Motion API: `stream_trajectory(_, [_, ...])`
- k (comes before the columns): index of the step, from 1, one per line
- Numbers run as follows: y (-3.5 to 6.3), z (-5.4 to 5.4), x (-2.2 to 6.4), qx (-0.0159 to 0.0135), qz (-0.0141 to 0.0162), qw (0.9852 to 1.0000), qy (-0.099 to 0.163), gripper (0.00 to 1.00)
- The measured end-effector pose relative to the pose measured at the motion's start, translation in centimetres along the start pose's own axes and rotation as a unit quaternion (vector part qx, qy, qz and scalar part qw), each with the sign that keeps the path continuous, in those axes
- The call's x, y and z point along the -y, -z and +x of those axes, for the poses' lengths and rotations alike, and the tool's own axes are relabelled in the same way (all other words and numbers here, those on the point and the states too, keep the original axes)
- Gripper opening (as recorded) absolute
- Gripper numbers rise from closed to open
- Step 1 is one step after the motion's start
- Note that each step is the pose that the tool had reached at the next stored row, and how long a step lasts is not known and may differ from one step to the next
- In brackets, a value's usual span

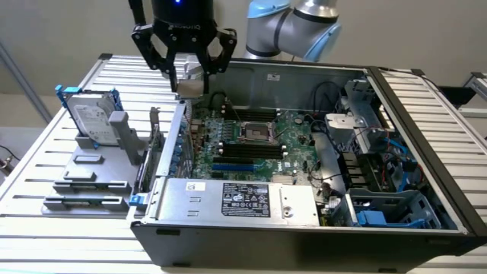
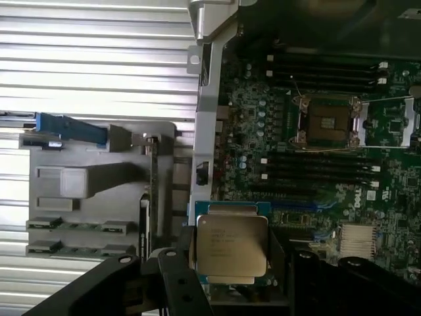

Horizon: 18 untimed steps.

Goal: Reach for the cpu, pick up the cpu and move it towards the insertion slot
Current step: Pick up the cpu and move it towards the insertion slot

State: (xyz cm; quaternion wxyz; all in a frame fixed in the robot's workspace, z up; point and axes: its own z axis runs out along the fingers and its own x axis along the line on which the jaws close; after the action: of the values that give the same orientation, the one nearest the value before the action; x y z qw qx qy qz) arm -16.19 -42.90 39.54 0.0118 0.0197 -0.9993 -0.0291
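Note:
My gripper [image 1: 190, 77] hangs over the far corner of the open computer case, on the exterior view's left, and it is shut on the cpu [image 1: 191, 86]. In that view the chip shows as a small tan-beige square held between the black fingers. From the wrist view its silvery top face with print, the cpu [image 2: 231, 245], sits clamped in the gripper [image 2: 233, 280], above the motherboard's edge. The insertion slot [image 1: 255, 132] is a square socket with a silver frame and dark centre in the middle of the board. It lies well apart from the chip, as the insertion slot [image 2: 327, 122] also shows.
A grey fixture [image 1: 91, 177] with an upright hard drive [image 1: 93, 117] in a blue frame stands on the slatted table beside the case. Long black memory slots [image 1: 247, 151] flank the socket. A silver power supply [image 1: 239, 201] and the case walls [image 1: 426, 114] surround the board.

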Motion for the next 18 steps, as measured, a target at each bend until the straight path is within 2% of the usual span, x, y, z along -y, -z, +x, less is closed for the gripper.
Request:
stream_trajectory(10, [0.1,-4.5,-0.05,0.0,-0.0012,1.0,0.0,0.55])
stream_trajectory(18, [0.06,-7.4,-1.07,0.0,-0.0012,1.0,0.0,0.55])
